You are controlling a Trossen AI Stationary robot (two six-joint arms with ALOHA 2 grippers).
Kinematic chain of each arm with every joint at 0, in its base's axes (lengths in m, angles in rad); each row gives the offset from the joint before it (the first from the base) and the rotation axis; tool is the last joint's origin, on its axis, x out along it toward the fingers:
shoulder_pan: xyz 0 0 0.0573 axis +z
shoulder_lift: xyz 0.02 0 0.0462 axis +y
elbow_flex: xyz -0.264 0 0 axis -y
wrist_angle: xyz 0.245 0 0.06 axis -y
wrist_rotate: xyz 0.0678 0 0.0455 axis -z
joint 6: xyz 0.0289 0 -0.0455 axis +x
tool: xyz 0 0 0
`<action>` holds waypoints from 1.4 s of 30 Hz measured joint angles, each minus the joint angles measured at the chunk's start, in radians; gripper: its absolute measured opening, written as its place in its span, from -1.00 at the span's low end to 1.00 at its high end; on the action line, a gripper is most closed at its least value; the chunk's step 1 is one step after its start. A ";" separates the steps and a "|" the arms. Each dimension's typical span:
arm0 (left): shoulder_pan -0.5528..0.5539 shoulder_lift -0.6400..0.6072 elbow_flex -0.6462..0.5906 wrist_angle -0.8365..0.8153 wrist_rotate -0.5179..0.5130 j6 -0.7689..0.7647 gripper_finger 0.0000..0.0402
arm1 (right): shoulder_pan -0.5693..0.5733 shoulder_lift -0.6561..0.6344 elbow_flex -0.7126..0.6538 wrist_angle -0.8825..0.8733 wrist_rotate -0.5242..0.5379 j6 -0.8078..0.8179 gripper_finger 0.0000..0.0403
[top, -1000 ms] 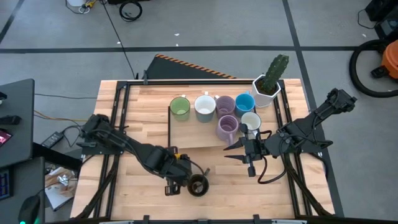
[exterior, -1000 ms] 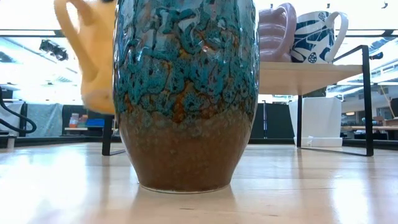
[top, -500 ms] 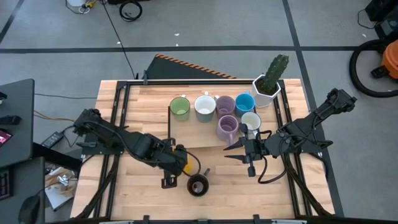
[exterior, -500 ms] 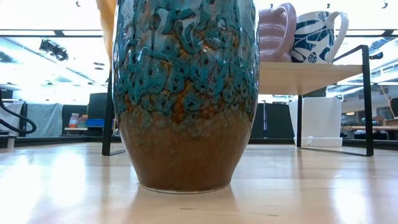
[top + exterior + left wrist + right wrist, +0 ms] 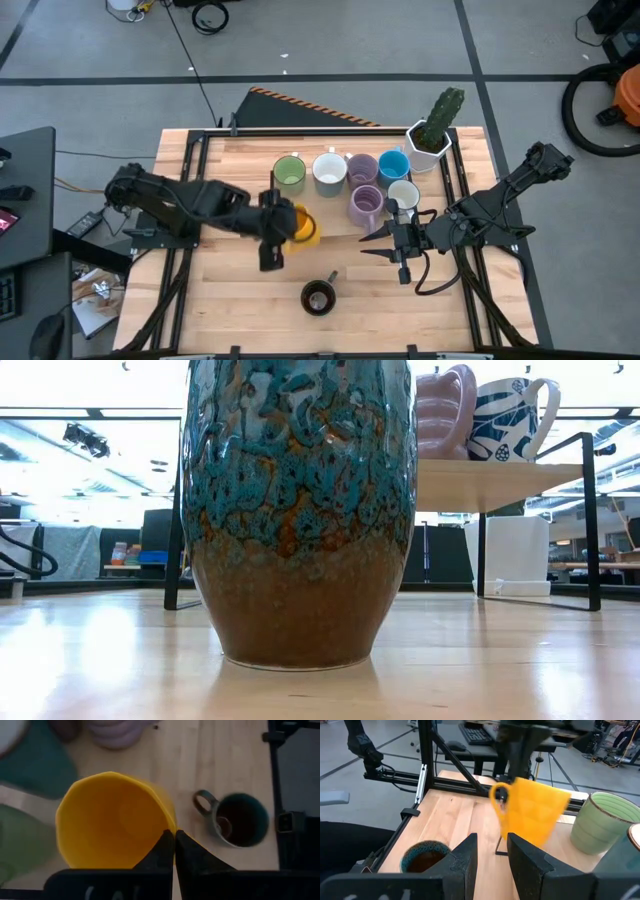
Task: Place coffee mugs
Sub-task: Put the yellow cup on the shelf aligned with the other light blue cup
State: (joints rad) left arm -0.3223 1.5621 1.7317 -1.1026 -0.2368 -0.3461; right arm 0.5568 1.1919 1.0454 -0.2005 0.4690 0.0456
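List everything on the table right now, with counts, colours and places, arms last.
Orange glazed mug: one, held above the table's middle, by the shelf's near-left corner.
Dark brown ceramic mug: one, alone at the near edge.
Green mug: one, shelf's left end.
White mugs: two, shelf's back row and right end.
Lavender mugs: two, mid-shelf.
Blue mug: one, beside the pot.
White hexagonal cactus pot: one, far right.
Left hand: shut on the orange mug's rim.
Right hand: idle, right of centre.

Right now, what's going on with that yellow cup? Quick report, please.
Left gripper shut on the orange mug, carried above the table. Right gripper idle, fingers apart, empty. Dark brown mug alone at the front. Green mug nearest on the shelf.
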 joint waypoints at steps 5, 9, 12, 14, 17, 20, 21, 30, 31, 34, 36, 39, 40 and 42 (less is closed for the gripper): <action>0.072 -0.001 0.000 -0.029 0.054 0.044 -0.97 | 0.000 0.000 0.000 0.005 0.000 -0.002 -0.44; 0.116 0.002 0.000 -0.098 0.058 0.079 -0.97 | 0.000 0.000 0.000 0.005 0.000 -0.003 -0.44; 0.139 0.002 0.000 -0.111 0.057 0.096 -0.98 | 0.000 0.000 0.000 0.005 0.000 -0.004 -0.44; 0.147 0.002 0.000 -0.134 0.061 0.097 -0.98 | 0.000 0.000 0.000 0.005 0.000 -0.004 -0.44; 0.154 0.002 0.000 -0.184 0.078 0.092 -0.98 | 0.000 0.000 0.000 0.005 0.000 -0.005 -0.44; 0.153 0.002 0.000 -0.198 0.079 0.081 -0.98 | 0.000 0.000 0.000 0.004 0.000 -0.004 -0.44; 0.153 0.002 0.000 -0.199 0.078 0.078 -0.98 | 0.000 0.000 0.000 0.004 0.000 -0.004 -0.44; 0.153 0.003 0.000 -0.175 0.076 0.079 -0.98 | 0.000 0.000 0.000 0.004 0.000 -0.004 -0.44; 0.153 0.004 0.000 -0.174 0.076 0.079 -0.97 | 0.000 0.000 0.000 0.004 0.000 -0.004 -0.44; 0.150 0.004 0.000 -0.174 0.073 0.080 -0.88 | 0.000 0.000 0.000 0.004 0.000 -0.004 -0.44; 0.150 0.013 0.000 -0.167 0.073 0.081 -0.81 | 0.000 0.000 0.000 0.004 0.000 -0.004 -0.44; 0.147 0.038 0.000 -0.167 0.077 0.090 -0.75 | 0.000 0.000 0.000 0.004 0.000 -0.004 -0.44; 0.143 0.050 0.000 -0.167 0.080 0.097 -0.74 | 0.000 0.000 0.000 0.004 0.000 -0.004 -0.44; 0.136 0.074 0.000 -0.157 0.075 0.120 -0.73 | 0.000 0.000 0.000 0.003 0.000 -0.004 -0.44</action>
State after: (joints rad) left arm -0.1868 1.6361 1.7313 -1.2594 -0.1615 -0.2263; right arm 0.5568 1.1919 1.0454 -0.1970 0.4690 0.0414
